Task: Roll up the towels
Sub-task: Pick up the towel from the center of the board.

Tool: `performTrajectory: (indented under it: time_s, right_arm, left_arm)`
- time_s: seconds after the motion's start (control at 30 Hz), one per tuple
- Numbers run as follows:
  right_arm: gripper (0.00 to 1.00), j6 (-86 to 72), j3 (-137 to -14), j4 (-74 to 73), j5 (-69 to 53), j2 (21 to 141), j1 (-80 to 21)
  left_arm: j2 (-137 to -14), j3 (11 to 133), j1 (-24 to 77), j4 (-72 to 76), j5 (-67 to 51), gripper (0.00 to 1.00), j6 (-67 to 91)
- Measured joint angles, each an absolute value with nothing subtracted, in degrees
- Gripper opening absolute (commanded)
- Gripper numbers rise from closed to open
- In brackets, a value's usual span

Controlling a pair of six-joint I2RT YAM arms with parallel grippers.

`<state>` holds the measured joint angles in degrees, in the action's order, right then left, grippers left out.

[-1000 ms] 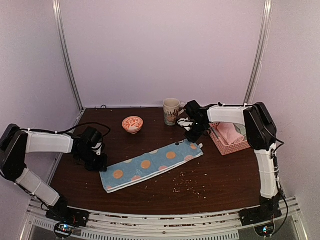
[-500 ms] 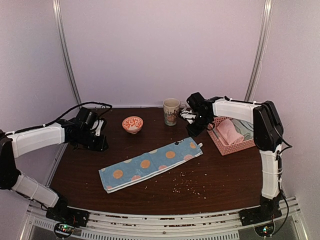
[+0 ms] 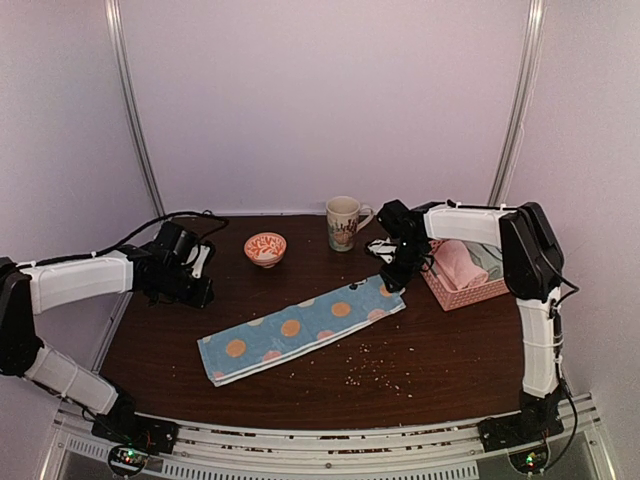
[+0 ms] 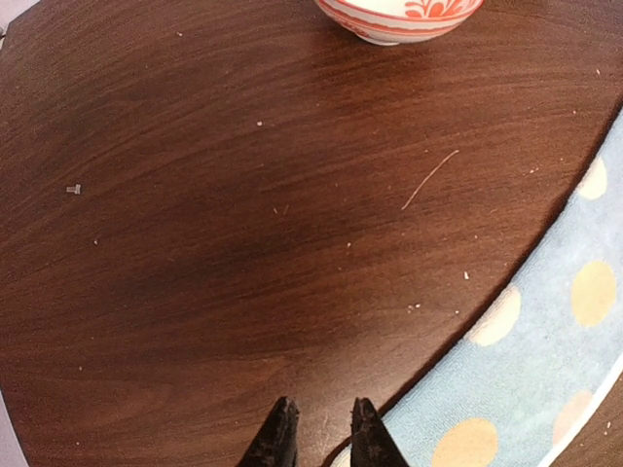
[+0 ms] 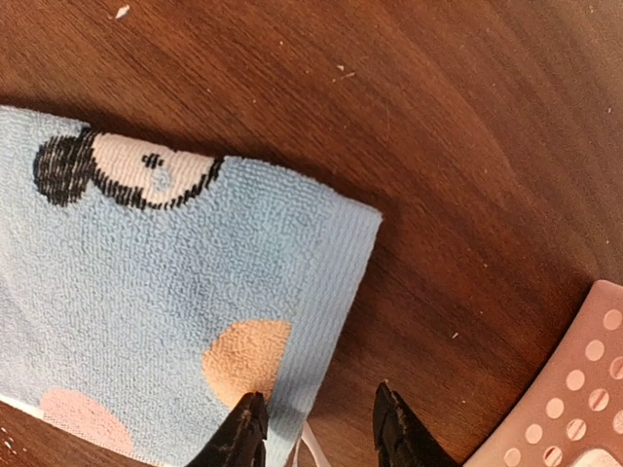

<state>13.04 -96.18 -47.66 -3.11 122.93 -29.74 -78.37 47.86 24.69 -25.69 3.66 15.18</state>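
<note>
Dark wood surface (image 3: pixel 450 350), one entry per item.
- Blue spotted towel (image 3: pixel 300 328): lies flat across the middle, slanting from the near left toward the right edge, apparently spread out so it can be rolled from one end.
- Right tool (image 5: pixel 319 397): jaws parted and empty, poised over the towel's short end, probably to pinch it.
- Left tool (image 4: pixel 323 409): jaws slightly apart and empty, over bare wood near the left edge.
- Basket (image 3: pixel 455 292), right edge: holds a pink towel (image 3: pixel 460 262), seemingly waiting its turn.
</note>
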Motion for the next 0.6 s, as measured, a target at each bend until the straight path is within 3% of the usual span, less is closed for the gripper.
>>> performTrajectory:
  time_s: [0.33,0.47,0.6]
  right_arm:
    - [0.41,12.82,-97.41,-48.23,-4.67,125.45,-29.41]
    - [0.31,12.95,-97.95,-48.42,-6.81,126.13,-29.19]
    - [0.12,13.32,-98.00,-48.36,-8.71,126.41,-28.88]
  left_arm:
    - [-78.85,47.86,24.69,-25.39,3.86,0.19,14.61]
    - [-79.02,47.86,24.69,-25.36,3.86,0.19,14.63]
    - [-79.09,47.86,24.69,-25.34,3.84,0.19,14.63]
